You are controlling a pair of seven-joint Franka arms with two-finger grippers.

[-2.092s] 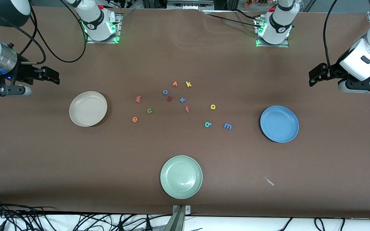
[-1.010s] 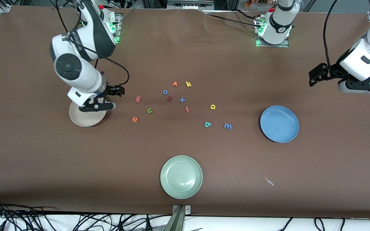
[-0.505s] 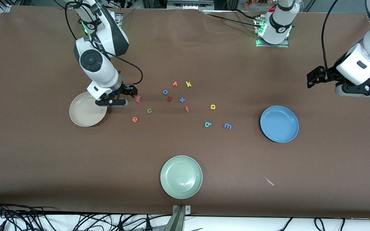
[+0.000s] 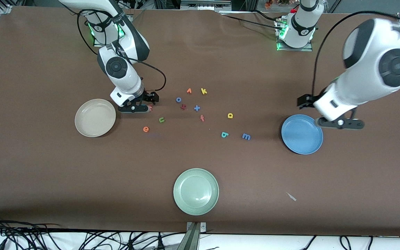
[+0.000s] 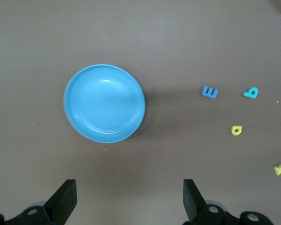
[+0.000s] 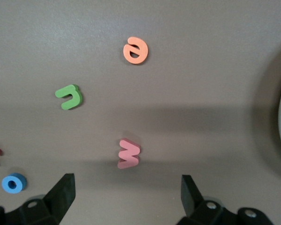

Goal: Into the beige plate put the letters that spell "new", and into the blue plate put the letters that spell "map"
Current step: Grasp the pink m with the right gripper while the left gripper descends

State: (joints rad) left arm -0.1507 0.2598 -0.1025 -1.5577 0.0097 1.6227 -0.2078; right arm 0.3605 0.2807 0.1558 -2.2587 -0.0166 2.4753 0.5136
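My right gripper (image 4: 148, 100) hangs open just over the pinkish-red w (image 6: 129, 153), which lies a little ahead of its fingertips and is mostly hidden in the front view. The green n (image 4: 161, 120) and orange e (image 4: 146, 129) lie nearer the camera, beside the beige plate (image 4: 95, 117). My left gripper (image 4: 304, 100) is open and empty, over the table at the blue plate's (image 4: 301, 134) rim. The dark blue m (image 4: 246, 136), teal a (image 4: 224, 134) and yellow p (image 4: 230, 115) lie between the blue plate and the table's middle.
Other letters sit mid-table: yellow k (image 4: 203, 91), orange v (image 4: 189, 91), blue o (image 4: 178, 99), a dark red letter (image 4: 183, 107), a blue cross (image 4: 197, 108), a red t (image 4: 202, 118). A pale green plate (image 4: 196, 191) stands near the front edge.
The right arm swung from over the beige plate to over the w. The left arm swung in from its end of the table to the blue plate. Both grippers stayed open.
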